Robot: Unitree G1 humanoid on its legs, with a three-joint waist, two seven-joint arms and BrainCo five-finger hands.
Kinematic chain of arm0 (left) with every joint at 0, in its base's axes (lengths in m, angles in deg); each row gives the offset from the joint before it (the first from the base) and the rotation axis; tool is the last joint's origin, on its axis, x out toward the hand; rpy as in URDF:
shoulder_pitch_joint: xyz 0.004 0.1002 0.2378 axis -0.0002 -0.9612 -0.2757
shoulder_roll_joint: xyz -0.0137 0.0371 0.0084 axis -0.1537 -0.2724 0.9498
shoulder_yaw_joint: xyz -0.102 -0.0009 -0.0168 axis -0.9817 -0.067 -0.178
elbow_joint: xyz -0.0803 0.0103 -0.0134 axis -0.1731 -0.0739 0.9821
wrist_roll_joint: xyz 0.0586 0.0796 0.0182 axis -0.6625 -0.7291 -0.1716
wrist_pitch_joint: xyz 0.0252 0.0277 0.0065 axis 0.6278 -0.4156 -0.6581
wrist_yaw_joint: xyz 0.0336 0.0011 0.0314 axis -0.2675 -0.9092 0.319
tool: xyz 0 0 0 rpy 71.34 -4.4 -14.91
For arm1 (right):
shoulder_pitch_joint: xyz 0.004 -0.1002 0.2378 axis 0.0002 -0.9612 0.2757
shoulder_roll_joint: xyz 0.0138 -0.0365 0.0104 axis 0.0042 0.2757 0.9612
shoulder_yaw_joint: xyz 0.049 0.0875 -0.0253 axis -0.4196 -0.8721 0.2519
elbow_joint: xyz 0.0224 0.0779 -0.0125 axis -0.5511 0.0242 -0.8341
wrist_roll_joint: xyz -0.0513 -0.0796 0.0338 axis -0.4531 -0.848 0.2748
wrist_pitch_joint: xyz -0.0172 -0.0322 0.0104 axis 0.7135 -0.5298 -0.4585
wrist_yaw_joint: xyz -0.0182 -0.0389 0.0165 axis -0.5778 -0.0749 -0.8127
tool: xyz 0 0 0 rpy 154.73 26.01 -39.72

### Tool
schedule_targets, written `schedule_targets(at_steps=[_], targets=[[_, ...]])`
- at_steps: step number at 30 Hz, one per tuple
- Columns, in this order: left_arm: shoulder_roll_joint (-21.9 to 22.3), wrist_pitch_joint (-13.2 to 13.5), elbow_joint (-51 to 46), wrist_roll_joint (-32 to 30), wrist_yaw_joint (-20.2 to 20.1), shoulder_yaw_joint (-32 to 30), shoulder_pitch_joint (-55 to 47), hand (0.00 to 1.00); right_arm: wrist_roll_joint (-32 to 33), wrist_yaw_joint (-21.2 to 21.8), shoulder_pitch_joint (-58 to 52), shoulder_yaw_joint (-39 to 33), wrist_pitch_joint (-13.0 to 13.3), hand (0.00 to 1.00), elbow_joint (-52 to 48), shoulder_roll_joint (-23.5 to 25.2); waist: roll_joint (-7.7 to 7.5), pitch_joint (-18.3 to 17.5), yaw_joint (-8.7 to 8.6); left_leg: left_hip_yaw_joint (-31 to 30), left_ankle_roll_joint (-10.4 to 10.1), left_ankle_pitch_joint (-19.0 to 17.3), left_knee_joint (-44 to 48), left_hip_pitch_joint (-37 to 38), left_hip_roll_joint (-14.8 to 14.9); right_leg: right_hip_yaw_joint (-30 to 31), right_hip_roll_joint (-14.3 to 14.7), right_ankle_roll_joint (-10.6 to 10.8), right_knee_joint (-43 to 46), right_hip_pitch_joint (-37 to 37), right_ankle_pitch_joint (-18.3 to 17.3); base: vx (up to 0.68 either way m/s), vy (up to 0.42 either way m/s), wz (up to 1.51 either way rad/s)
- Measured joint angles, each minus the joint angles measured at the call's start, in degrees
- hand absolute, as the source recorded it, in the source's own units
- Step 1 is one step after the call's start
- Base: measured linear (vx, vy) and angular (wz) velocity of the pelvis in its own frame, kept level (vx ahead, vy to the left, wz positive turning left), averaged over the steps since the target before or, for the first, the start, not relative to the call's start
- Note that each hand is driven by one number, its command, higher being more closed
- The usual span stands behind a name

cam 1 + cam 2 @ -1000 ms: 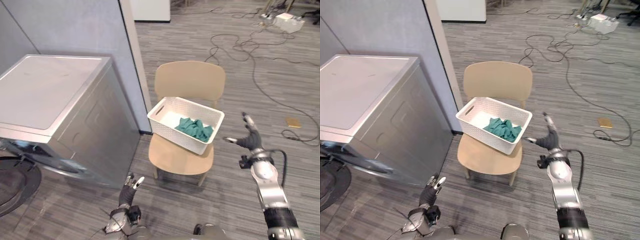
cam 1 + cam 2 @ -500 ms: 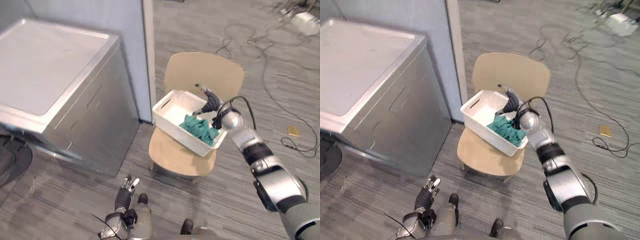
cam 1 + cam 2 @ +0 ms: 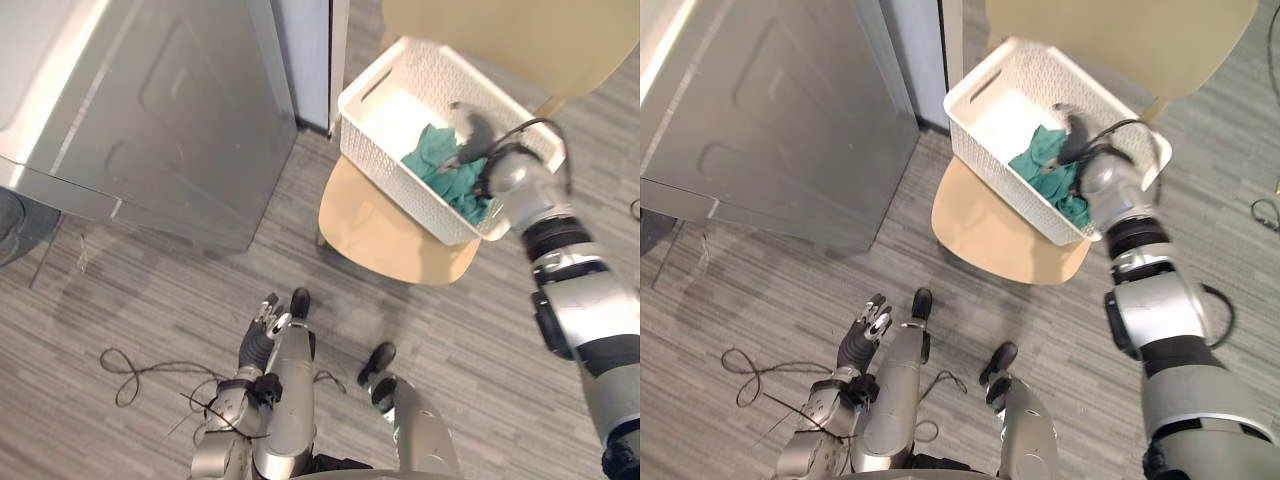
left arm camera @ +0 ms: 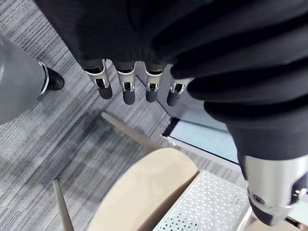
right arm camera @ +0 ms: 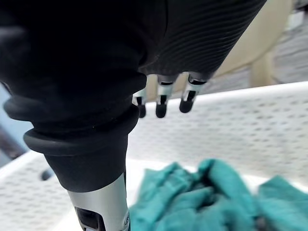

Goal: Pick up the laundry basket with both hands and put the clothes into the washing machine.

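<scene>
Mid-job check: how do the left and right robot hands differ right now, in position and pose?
Reach: the right robot hand is stretched out over the white basket on the chair. The left robot hand hangs low, short of the chair.
Beneath: the right robot hand has the green clothes under it, the left robot hand only floor.
Shared: both have relaxed fingers and hold nothing; neither is on the basket.

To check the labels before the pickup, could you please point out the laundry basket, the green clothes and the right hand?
laundry basket [image 3: 395, 108]: left eye view, bare inner floor.
green clothes [image 3: 432, 160]: left eye view, left side of the pile.
right hand [image 3: 477, 132]: left eye view, dark back of hand.
</scene>
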Motion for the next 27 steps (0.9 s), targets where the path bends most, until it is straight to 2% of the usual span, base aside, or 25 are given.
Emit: schedule_targets(at_steps=[4,7,9,15,19,23,27], targets=[[1.88,0.47,-2.52,3.49,0.06,-0.08,0.8,0.0,-0.69,-0.08,3.18,0.28,-0.66,0.0,1.28,-6.0,0.04,0.8,-1.19,-0.4,-0.32,1.41,-2.39,-1.66,0.21,-1.27,0.54,-0.4,-1.43,-1.78,0.51,0.06,-0.035,0.06],[3.23,0.92,-3.8,5.0,0.0,0.14,0.77,0.0,-0.01,-0.76,4.01,1.44,-0.65,0.0,1.71,-10.65,0.02,0.85,-0.92,-0.32,-0.31,1.84,-3.13,-3.11,0.68,-1.76,0.93,-0.44,-1.81,-3.22,0.54,0.06,-0.034,0.01],[3.51,0.92,-3.82,5.98,-0.16,0.21,0.85,0.0,1.4,-1.12,3.98,2.84,-0.63,0.0,1.87,-11.95,0.04,1.33,-1.18,-0.27,-0.31,1.84,-3.12,-3.8,1.05,-2.38,1.13,-0.45,-1.75,-3.88,0.55,0.06,-0.024,-0.05],[4.93,0.94,-3.82,7.01,-0.18,0.39,1.39,0.0,6.15,-2.96,4.34,6.34,0.5,0.0,1.92,-12.03,0.09,2.12,-1.06,-0.07,-1.15,2.72,-3.78,-4.94,2.24,-3.24,1.86,-0.46,-0.98,-5.81,0.54,0.04,-0.032,-0.05],[5.61,1.1,-3.72,7.03,-0.18,1.25,3.76,0.0,6.67,-3.73,5.37,6.58,0.06,0.0,2.14,-11.01,0.09,2.12,-0.87,-0.11,-1.55,5.13,-6.71,-4.87,2.3,-4.2,1.95,-0.47,-0.89,-6.77,0.54,0.02,-0.037,0.06],[5.75,1.16,-3.16,7.03,0.07,1.15,5.0,0.0,4.76,-5.57,5.9,5.76,-1.23,0.0,2.27,-9.69,0.08,2.12,-0.54,-0.17,-1.76,5.38,-7.43,-4.83,3.13,-4.47,2.82,-0.68,-1.01,-6.94,0.67,0.0,0.0,0.0],[5.77,1.19,-3.15,7.02,0.16,1.11,6.81,0.0,0.94,-7.29,5.84,3.47,-2.49,0.0,2.3,-9.29,0.07,2.11,0.05,-0.69,-2.31,7.74,-10.64,-4.15,3.28,-5.41,3.35,-0.69,-1.39,-6.95,0.67,0.0,-0.03,0.11]])
